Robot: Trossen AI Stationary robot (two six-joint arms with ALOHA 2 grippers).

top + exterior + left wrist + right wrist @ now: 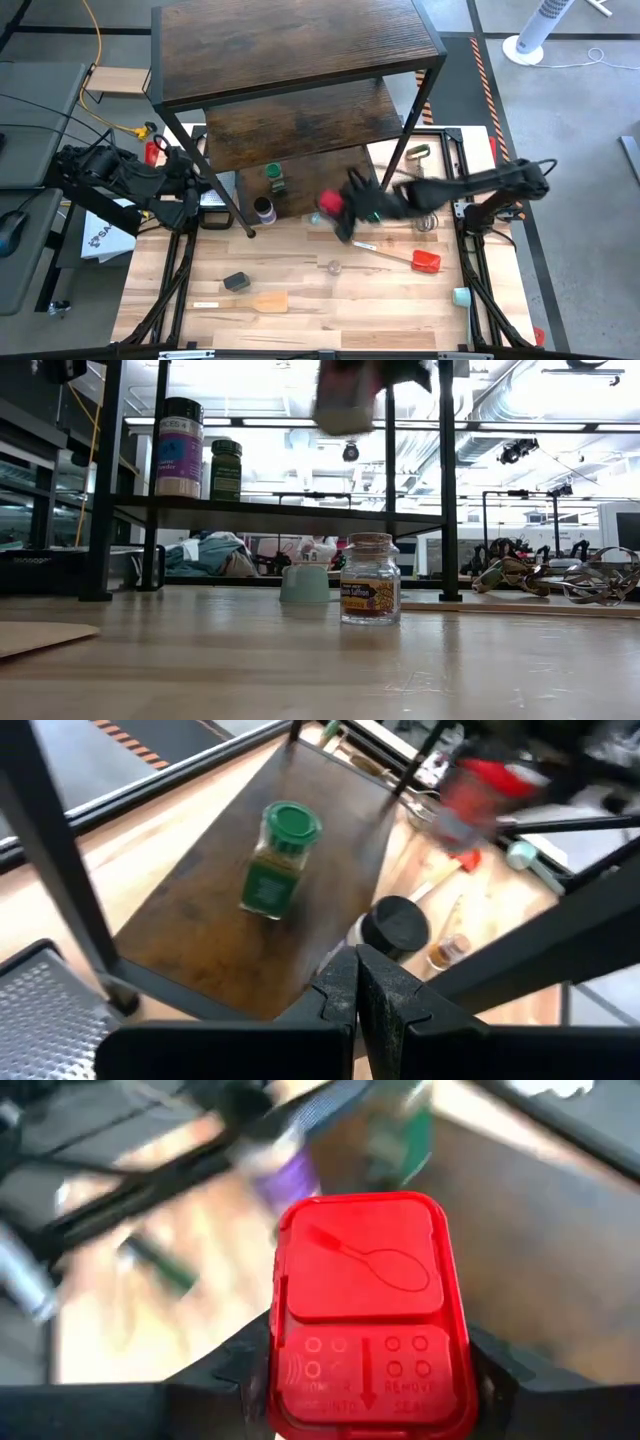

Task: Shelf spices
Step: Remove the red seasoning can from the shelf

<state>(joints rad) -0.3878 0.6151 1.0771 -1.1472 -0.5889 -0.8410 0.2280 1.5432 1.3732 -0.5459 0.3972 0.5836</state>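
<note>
Left claw (205, 190): fingers pressed together, empty, by the shelf's (300, 45) left front leg.
Green-lid jar (274, 177): stands on the shelf's bottom board, near its front edge.
Dark-lid jar (263, 210): on that board's front edge.
Right claw (340, 207): clamped on the red-lid jar (330, 203), just past the bottom board's front edge.
Tiny pale jar (334, 266): on the table's middle.

Red jar lid (362, 1315) showing embossed "POUR", "REMOVE", "SEAL", partly legible, plus spoon outline. Tiny pale jar (370, 579) label showing text, too small for reading. Other labels blurring.
</note>
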